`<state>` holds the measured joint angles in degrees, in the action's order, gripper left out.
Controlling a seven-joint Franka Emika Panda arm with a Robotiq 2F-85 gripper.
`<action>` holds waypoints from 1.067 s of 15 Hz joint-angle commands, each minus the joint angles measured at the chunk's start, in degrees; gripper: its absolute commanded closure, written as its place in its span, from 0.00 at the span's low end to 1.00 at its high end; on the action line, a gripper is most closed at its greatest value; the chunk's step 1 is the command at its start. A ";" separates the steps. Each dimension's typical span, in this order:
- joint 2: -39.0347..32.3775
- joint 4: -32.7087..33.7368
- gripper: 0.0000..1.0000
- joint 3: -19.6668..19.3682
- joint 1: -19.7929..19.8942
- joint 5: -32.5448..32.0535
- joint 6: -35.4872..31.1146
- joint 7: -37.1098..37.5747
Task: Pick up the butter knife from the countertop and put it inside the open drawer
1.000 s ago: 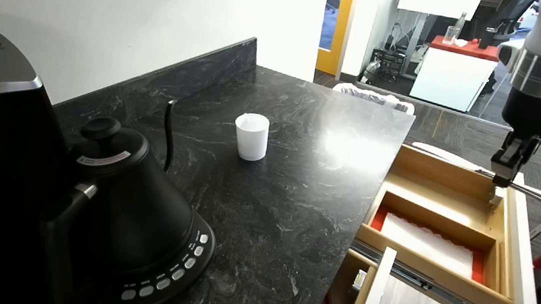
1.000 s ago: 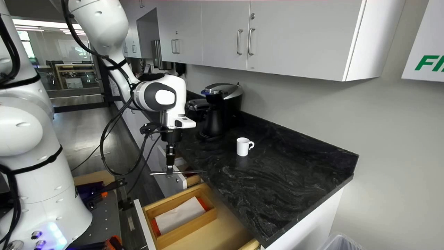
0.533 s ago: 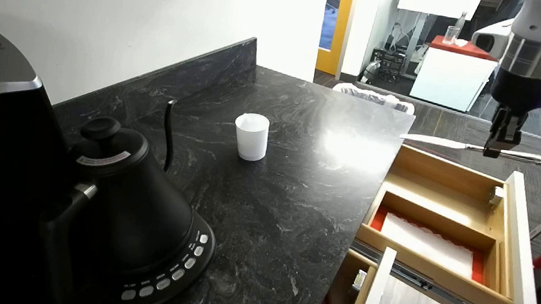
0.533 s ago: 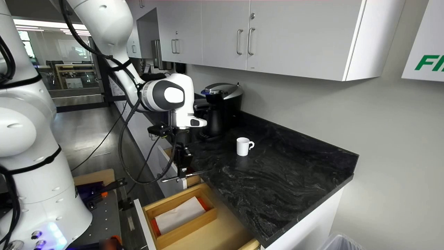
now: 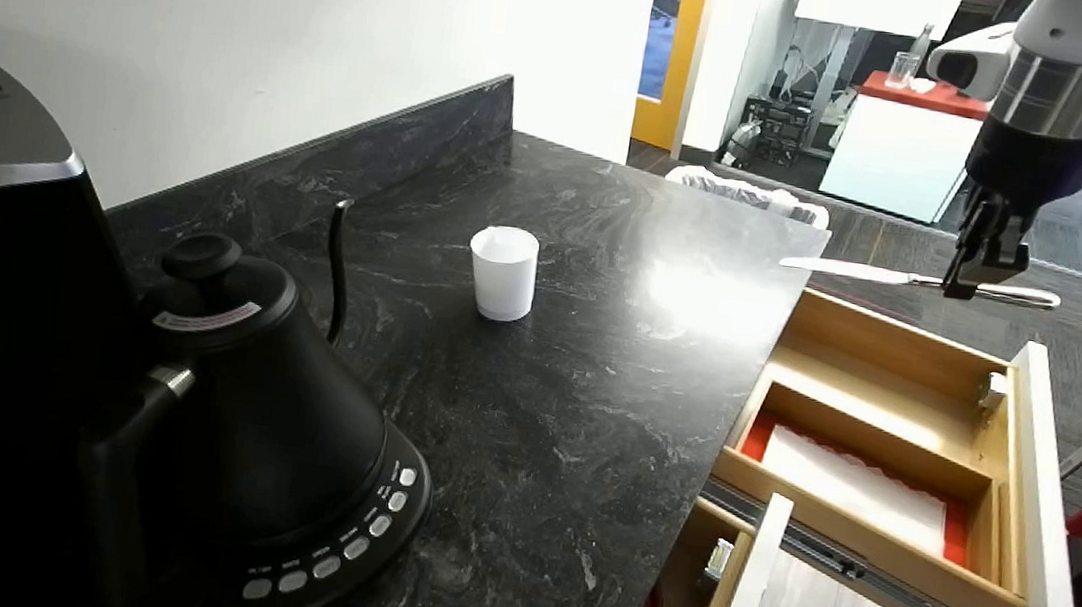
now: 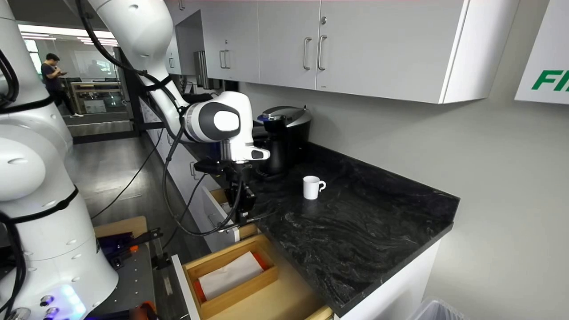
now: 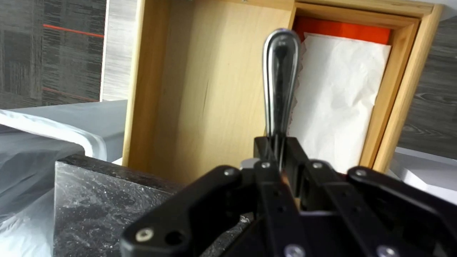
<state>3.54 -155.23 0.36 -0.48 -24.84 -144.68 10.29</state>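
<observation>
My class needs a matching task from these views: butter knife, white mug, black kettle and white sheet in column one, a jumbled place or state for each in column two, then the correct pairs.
Column one
1. Butter knife
2. White mug
3. Kettle
4. White sheet

Column two
A. Black, with a row of buttons below it
B. Lying over something red inside the open drawer
C. Gripped by the end effector
D. Standing upright, directly on the countertop

Right pairs: 1-C, 2-D, 3-A, 4-B
</observation>
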 commanded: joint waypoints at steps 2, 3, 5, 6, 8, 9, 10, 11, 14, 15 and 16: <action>-3.20 -0.05 0.94 0.29 0.38 0.57 -6.70 0.43; -4.60 0.13 0.94 0.20 0.35 0.58 -8.49 0.42; -7.36 0.37 0.94 -0.04 0.11 1.11 -11.65 0.16; -8.50 0.37 0.95 -0.16 -0.07 1.55 -13.02 0.14; -10.26 0.05 0.94 -0.42 -0.53 2.76 -15.42 0.28; -10.99 -0.21 0.94 -0.49 -0.79 3.80 -16.34 0.20; -11.65 -0.33 0.94 -0.53 -1.08 4.69 -17.23 0.21; -12.19 -0.48 0.94 -0.47 -1.38 5.76 -17.77 0.15; -12.51 -0.94 0.94 -0.40 -2.34 8.39 -18.04 0.28; -12.48 -1.28 0.94 -0.33 -2.61 9.27 -18.06 0.47; -12.34 -1.60 0.94 -0.22 -2.84 10.23 -17.96 0.52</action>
<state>-9.59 -155.25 0.45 -2.00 -17.24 -161.28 10.30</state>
